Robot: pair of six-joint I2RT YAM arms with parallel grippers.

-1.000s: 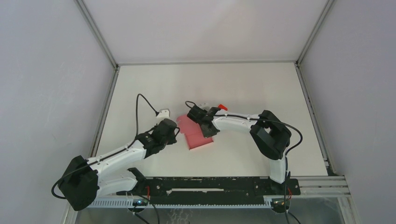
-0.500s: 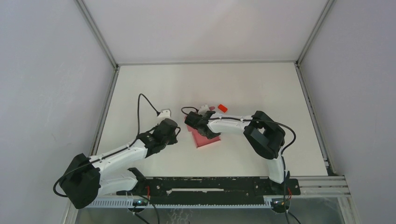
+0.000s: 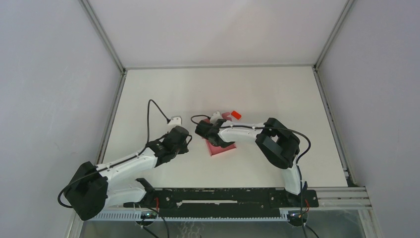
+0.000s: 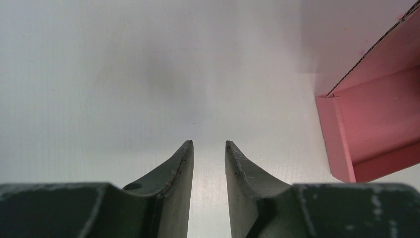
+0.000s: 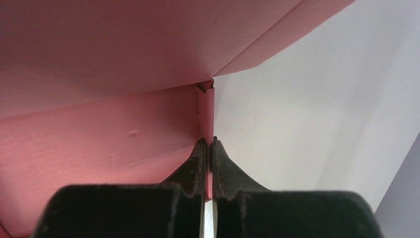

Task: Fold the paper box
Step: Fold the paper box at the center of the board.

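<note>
Top view, centre of the frame: the paper box [image 3: 221,148] is seen on the white table [image 3: 257,89], just below and left of the small red block [image 3: 236,114]. Its upper left edge is covered by the right gripper [image 3: 206,132]. In the right wrist view the right gripper [image 5: 208,142] is closed on a thin upright wall of the paper box [image 5: 99,148] – the pink edge is pinched between both fingertips.

The left gripper [image 3: 186,143] is placed just left of the box, apart from it. In the left wrist view the jaws of the left gripper [image 4: 209,144] are parted narrowly with nothing between them, and the paper box [image 4: 376,114] appears at the right edge with raised walls.

Compared with one second earlier, the pink footprint is smaller and shifted rightward – the right arm's elbow has been drawn left. The left arm is nearly unchanged.
</note>
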